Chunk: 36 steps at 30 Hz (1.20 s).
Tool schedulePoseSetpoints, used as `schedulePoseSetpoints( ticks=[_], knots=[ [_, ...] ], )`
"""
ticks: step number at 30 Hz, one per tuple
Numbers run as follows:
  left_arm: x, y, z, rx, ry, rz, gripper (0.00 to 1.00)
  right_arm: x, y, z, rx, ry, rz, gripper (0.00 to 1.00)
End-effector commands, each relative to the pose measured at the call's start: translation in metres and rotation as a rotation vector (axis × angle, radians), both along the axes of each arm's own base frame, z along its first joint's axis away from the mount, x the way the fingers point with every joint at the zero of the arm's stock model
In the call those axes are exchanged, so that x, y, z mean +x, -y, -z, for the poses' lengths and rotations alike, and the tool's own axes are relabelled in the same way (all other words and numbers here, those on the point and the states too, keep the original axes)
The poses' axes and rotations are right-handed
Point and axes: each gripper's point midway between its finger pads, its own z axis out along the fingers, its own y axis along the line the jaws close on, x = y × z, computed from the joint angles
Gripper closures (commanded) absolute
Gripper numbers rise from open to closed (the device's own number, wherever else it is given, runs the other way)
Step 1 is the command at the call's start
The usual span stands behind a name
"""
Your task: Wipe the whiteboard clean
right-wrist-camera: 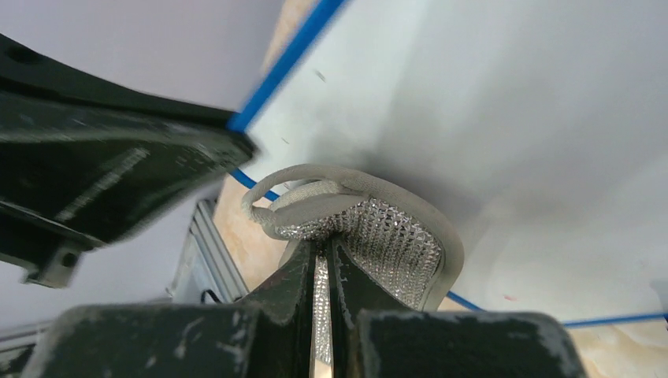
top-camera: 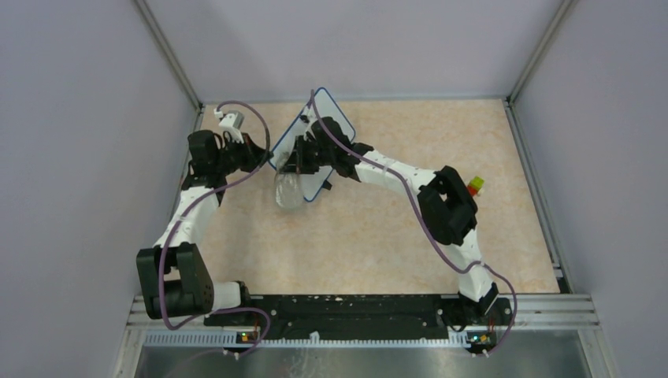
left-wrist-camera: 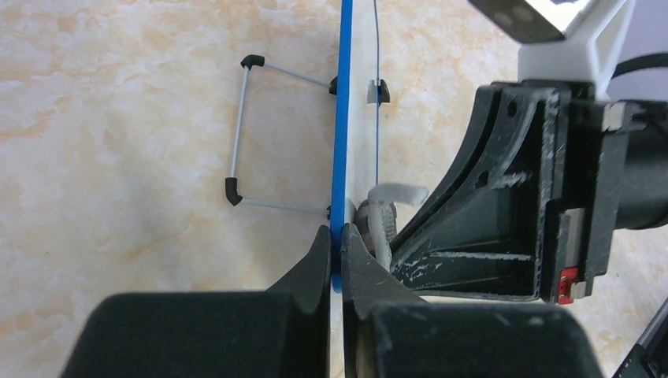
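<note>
The whiteboard (top-camera: 320, 107), white with a thin blue rim, is held tilted up off the table at the back. My left gripper (top-camera: 272, 161) is shut on its left edge. In the left wrist view the jaws (left-wrist-camera: 337, 236) pinch the blue rim (left-wrist-camera: 341, 118) edge-on, and the board's wire stand (left-wrist-camera: 236, 126) with black feet sticks out to the left. My right gripper (right-wrist-camera: 323, 248) is shut on a grey eraser pad (right-wrist-camera: 378, 232) with silver mesh, pressed against the board face (right-wrist-camera: 512, 118). A tiny red mark (right-wrist-camera: 510, 298) shows on the white surface.
A small red and yellow-green object (top-camera: 475, 187) lies on the table behind the right arm's elbow. Grey walls with metal posts enclose the beige table (top-camera: 394, 236). Both wrists crowd together at the board, with the right gripper body (left-wrist-camera: 504, 197) close beside the left fingers.
</note>
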Motion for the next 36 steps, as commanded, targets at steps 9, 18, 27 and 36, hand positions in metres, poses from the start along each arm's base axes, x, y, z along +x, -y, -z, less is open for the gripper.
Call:
schedulePoseSetpoints(
  ticks=[9,18,27,36],
  knots=[
    [-0.017,0.028,-0.015,-0.017,0.031,0.115,1.0,-0.016,0.109,0.122,-0.457,-0.075,0.049,1.0],
    [-0.022,0.035,-0.018,-0.048,0.028,0.163,1.0,-0.008,0.08,0.024,-0.276,0.124,-0.02,1.0],
    [-0.027,0.04,-0.022,-0.075,0.04,0.195,1.0,0.003,0.027,-0.06,0.132,0.053,0.014,1.0],
    [-0.029,0.042,-0.024,-0.071,0.05,0.208,1.0,0.015,0.012,-0.076,0.215,0.022,0.029,1.0]
  ],
)
